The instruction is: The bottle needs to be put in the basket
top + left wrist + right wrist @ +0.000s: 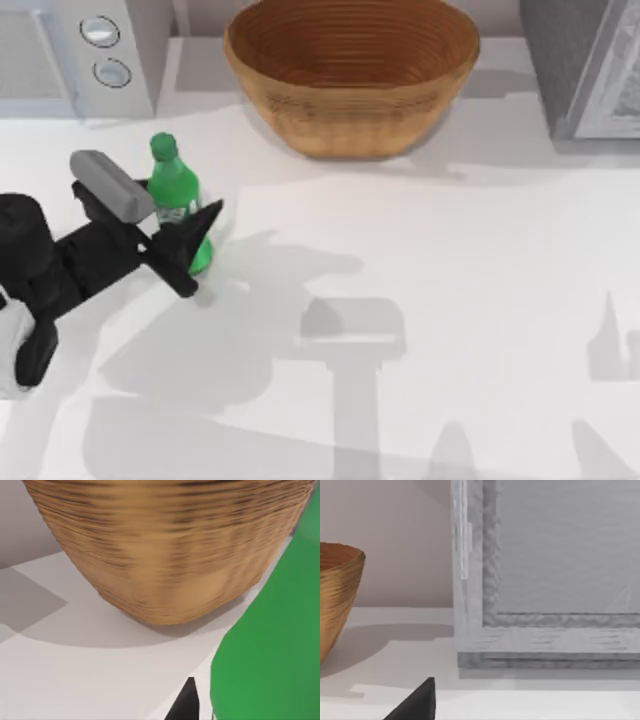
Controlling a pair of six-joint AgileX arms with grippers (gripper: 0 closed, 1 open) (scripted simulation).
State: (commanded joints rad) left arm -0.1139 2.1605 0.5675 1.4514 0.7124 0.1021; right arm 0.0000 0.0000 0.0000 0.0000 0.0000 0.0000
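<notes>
Left gripper is closed around the lower body of the bottle, fingers on either side of it. Bottle stands upright on the table, near-left of the basket and well apart from it. Basket sits at the far edge, open side up. Left of the basket: a white appliance. Right of the basket: a grey cabinet. Right gripper's opening: cannot tell.
</notes>
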